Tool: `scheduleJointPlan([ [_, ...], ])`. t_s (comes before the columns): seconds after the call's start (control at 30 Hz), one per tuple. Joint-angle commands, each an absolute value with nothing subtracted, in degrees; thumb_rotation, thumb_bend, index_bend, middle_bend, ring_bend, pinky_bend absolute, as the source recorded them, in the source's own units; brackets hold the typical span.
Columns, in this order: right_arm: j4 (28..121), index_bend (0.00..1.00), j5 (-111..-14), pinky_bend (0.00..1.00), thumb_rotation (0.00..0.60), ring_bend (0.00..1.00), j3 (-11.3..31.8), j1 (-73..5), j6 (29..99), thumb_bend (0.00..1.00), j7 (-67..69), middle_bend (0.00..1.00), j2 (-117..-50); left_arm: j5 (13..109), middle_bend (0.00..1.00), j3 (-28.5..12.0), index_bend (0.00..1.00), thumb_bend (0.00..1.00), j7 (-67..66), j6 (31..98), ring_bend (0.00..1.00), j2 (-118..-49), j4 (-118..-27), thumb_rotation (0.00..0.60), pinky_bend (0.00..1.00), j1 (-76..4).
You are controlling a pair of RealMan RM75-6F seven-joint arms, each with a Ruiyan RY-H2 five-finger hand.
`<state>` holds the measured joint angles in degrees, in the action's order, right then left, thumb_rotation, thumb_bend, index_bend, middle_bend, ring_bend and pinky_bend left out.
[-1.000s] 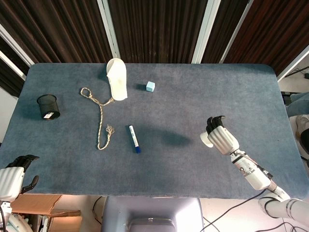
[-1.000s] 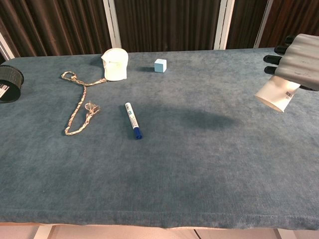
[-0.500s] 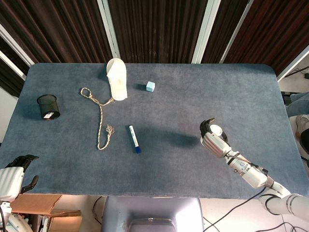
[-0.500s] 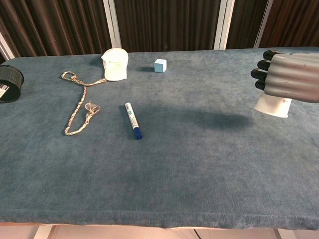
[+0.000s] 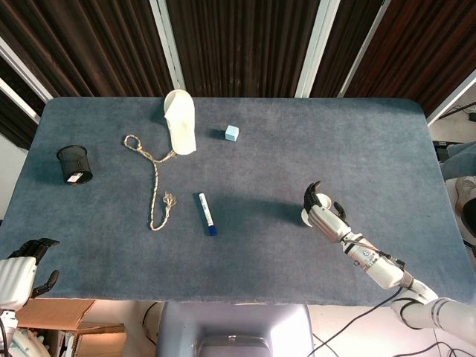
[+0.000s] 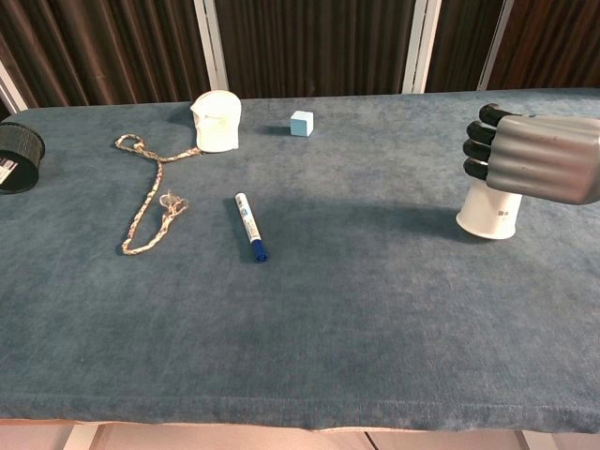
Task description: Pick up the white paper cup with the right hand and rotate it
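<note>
Dark slatted panels stand behind the blue-grey surface [image 5: 245,171] that carries everything we work with. Our right hand [image 6: 530,157] is wrapped around the upper part of the cup [image 6: 489,210], its fingers [image 6: 480,142] pressed together and curled around the base end, while the cup's wide mouth sits down on the surface, upside down and upright. We judge the pick-up and the turn as largely done, with only the release and withdrawal left. Our left hand [image 5: 21,266] hangs at the near left edge, off the surface, fingers loosely curled on nothing that we can see. Further off lie a white scoop [image 5: 181,121], a rope [image 5: 155,178], a black mesh pot [image 5: 74,163], a marker [image 5: 207,213] and a small blue cube [image 5: 232,133].
</note>
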<state>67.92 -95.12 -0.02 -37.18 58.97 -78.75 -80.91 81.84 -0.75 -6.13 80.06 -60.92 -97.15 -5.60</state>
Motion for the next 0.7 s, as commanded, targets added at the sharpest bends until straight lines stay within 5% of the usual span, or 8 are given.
scheduleJointPlan([
  [0.03,67.8,0.34,-94.8,0.39,0.6,0.25,0.1,-36.9,59.0,0.44,-78.8,0.35,-81.1,81.9,0.23,-0.7,0.28,0.35,-6.1,80.1,0.2,-60.9,-97.1,0.6,0.39,-5.6],
  [0.43,69.9,0.23,-92.3,0.35,0.6,0.2,2.1,-35.2,61.8,0.36,-75.2,0.29,-81.2,81.9,0.23,-0.8,0.28,0.35,-5.9,80.3,0.2,-60.8,-97.1,0.6,0.39,-5.5],
  [0.6,78.9,0.17,-87.4,0.32,0.6,0.17,4.8,-31.9,65.9,0.27,-66.9,0.23,-77.6,81.9,0.23,-0.8,0.28,0.35,-6.0,80.4,0.2,-60.8,-97.2,0.6,0.39,-5.4],
  [0.7,87.9,0.13,-81.4,0.28,0.6,0.13,6.7,-29.1,66.8,0.14,-56.5,0.19,-73.7,82.1,0.23,-0.8,0.28,0.35,-6.2,80.5,0.2,-60.9,-97.2,0.6,0.39,-5.4],
])
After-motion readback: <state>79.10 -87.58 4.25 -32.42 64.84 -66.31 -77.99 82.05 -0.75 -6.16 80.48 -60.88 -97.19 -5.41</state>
